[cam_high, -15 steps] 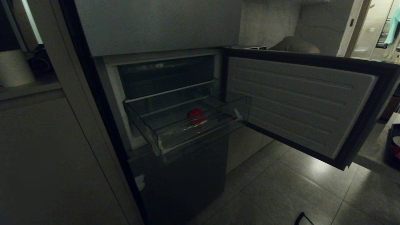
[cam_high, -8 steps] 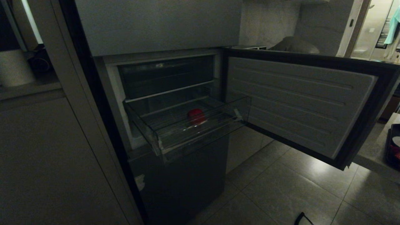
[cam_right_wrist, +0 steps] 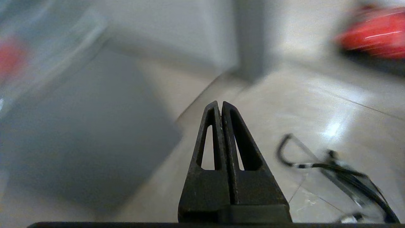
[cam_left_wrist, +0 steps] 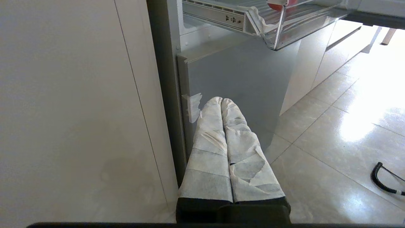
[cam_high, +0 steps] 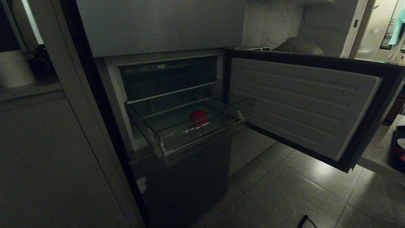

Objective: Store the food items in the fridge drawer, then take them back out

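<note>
Food item lies mid-frame in the pulled-out fridge drawer; right claw, pressed shut and empty, points at floor, well apart; left claw likewise closed.

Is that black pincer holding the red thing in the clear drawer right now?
Apart. The right wrist view shows the right pincer shut on nothing, over bare floor; the head view shows the red item lying alone in the fridge drawer.

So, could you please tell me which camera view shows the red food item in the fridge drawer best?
The head view: the whole red food item sits inside the pulled-out fridge drawer. The left wrist view catches only its underside at the frame edge; the right wrist view shows a red blur.
</note>
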Tool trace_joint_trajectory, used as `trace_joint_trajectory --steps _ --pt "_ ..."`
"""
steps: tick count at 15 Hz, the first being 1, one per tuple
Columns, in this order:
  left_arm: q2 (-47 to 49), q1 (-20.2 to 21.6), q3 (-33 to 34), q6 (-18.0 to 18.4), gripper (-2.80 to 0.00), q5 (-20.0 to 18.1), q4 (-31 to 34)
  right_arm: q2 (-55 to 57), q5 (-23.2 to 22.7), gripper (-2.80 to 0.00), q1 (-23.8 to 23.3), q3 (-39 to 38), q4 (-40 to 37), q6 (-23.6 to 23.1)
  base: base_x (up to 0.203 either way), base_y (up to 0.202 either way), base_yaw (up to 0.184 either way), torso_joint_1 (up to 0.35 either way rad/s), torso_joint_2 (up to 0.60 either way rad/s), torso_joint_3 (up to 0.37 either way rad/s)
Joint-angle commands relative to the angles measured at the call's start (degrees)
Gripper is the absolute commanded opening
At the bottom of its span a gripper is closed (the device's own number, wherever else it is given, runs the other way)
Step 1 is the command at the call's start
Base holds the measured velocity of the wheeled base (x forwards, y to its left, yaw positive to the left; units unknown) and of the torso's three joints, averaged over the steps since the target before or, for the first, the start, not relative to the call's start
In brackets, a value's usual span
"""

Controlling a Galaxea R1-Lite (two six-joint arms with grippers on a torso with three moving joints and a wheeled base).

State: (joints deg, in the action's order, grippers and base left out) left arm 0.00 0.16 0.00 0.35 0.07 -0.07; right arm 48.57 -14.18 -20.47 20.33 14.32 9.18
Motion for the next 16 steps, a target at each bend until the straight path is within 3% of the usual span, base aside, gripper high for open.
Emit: trace_joint_trajectory --steps 1,4,8,10,12,16 --pt "0.0 0.0 0.0 0.0 -2.8 0.0 0.0 -17.5 6.6 -2.8 14.3 -4.8 -5.1 -1.7 0.0 0.0 0.0 0.0 0.0 0.0" --pt "0.0 0.0 0.0 -0.4 -2.8 0.0 0.0 -35.6 11.9 -2.8 19.3 -9.1 -15.2 -4.9 0.0 0.0 0.0 0.0 0.0 0.0" --pt "0.0 0.0 0.0 -0.4 -2.8 0.0 0.0 -48.8 11.4 -2.8 20.8 -16.7 -22.1 -15.6 0.0 0.0 0.0 0.0 0.0 0.0" --pt "0.0 0.0 0.0 -0.4 -2.8 0.0 0.0 -48.7 11.3 -2.8 21.0 -17.8 -20.5 -14.7 0.0 0.0 0.0 0.0 0.0 0.0" --pt "0.0 0.0 0.0 -0.4 -2.8 0.0 0.0 -48.7 11.4 -2.8 21.0 -20.3 -14.0 -14.4 0.0 0.0 0.0 0.0 0.0 0.0" --pt "0.0 0.0 0.0 -0.5 -2.8 0.0 0.0 -48.7 12.6 -2.8 21.0 -20.3 -14.5 -13.7 0.0 0.0 0.0 0.0 0.0 0.0"
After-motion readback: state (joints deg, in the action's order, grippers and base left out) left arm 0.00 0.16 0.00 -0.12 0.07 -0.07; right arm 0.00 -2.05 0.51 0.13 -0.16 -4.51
